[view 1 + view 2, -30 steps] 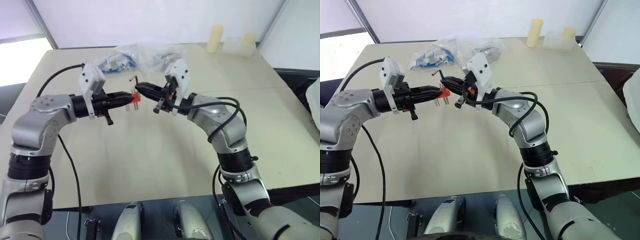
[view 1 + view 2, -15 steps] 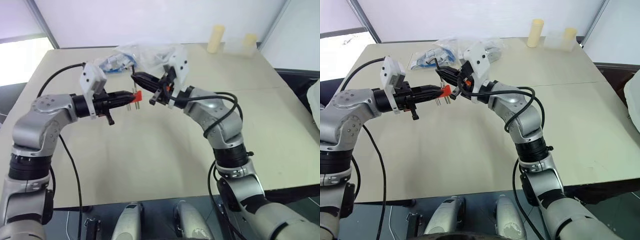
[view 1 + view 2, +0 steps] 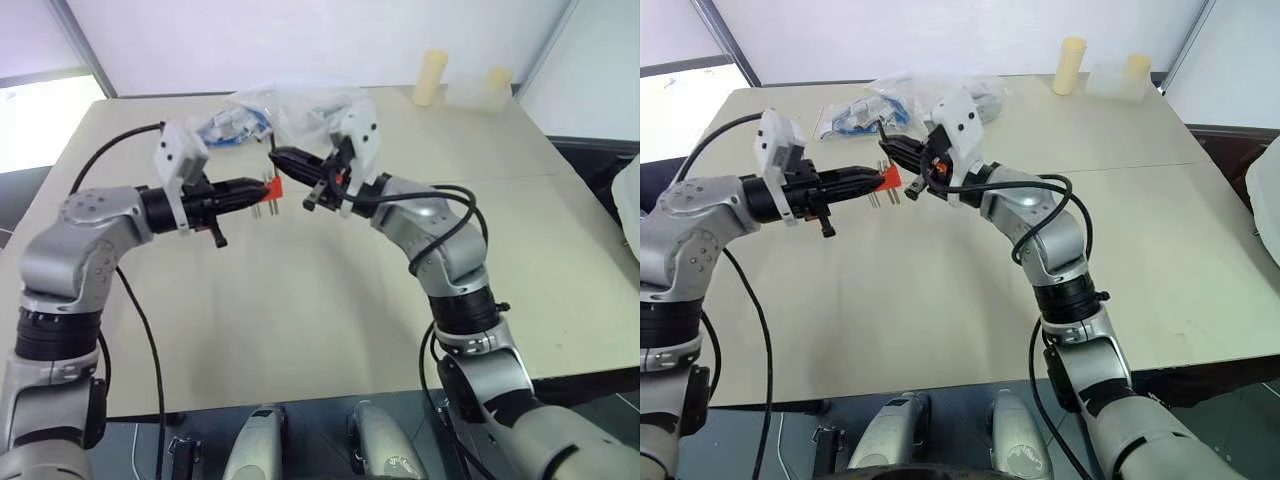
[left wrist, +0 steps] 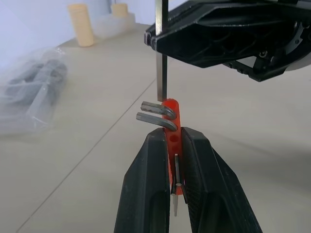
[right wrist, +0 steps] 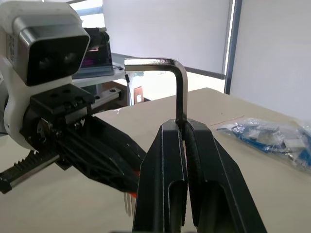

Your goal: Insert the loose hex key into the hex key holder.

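While clear bags (image 3: 290,110) lie behind, two yellow cylinders (image 3: 430,78) stand far back.

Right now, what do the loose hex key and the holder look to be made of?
Loose hex key: apparently bare steel, grey with bright glints along its bend. Hex key holder: likely moulded plastic, matte red-orange with round sockets. The keys already in it look like the same grey metal.

Both arms reached inward above the table's far middle, the left gripper (image 3: 262,189) and right gripper (image 3: 277,157) clamped tight, tips nearly meeting.
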You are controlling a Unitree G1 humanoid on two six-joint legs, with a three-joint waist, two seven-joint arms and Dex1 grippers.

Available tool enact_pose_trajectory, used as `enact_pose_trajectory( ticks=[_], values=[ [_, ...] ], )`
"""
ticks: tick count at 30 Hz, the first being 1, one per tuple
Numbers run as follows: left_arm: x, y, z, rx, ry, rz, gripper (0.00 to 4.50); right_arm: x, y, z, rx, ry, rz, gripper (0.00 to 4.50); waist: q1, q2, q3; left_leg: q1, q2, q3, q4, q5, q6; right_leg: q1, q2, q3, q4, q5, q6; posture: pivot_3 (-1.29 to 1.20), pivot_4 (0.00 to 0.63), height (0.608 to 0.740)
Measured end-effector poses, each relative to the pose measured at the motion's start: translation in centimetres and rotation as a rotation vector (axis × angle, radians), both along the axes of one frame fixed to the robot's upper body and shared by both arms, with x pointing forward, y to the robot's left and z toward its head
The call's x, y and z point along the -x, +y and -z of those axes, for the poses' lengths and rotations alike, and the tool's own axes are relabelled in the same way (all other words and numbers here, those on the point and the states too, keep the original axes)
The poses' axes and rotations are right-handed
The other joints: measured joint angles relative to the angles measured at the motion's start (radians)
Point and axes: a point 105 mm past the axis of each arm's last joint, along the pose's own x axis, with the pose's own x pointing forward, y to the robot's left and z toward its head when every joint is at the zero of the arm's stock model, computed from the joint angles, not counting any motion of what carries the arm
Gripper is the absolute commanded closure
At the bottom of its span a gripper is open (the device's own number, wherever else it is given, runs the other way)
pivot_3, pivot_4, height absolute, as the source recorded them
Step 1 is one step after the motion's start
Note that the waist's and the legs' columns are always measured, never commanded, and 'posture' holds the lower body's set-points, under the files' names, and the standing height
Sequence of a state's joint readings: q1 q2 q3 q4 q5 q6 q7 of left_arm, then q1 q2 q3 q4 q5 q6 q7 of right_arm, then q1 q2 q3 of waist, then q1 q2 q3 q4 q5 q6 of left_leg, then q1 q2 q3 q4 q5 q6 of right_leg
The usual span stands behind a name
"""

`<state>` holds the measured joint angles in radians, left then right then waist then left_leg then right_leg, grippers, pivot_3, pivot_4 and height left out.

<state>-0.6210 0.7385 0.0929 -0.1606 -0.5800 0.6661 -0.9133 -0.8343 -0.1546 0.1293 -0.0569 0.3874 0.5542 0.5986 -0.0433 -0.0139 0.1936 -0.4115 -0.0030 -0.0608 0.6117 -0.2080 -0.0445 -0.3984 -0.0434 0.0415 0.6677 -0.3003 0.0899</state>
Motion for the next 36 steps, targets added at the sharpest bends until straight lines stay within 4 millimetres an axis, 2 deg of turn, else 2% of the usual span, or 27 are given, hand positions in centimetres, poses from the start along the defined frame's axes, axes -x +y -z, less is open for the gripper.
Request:
enact_pose_trajectory(
  ticks=[10, 36],
  values=[
    [0.02, 0.09, 0.24, 0.0, 0.006, -0.002, 4.05, 0.03, -0.36, 0.13, 0.01, 0.0, 0.009, 4.46, 0.0, 0.0, 0.0, 0.0, 0.0, 0.0, 0.0, 0.0, 0.0, 0.0, 0.0, 0.0, 0.0, 0.0, 0.0, 0.0, 0.15, 0.74],
    [-0.02, 0.12, 0.21, 0.001, 0.003, -0.006, 4.05, 0.44, 0.21, 0.03, -0.004, 0.014, -0.014, 4.46, 0.0, 0.0, 0.0, 0.0, 0.0, 0.0, 0.0, 0.0, 0.0, 0.0, 0.0, 0.0, 0.0, 0.0, 0.0, 0.0, 0.15, 0.74]
  ],
)
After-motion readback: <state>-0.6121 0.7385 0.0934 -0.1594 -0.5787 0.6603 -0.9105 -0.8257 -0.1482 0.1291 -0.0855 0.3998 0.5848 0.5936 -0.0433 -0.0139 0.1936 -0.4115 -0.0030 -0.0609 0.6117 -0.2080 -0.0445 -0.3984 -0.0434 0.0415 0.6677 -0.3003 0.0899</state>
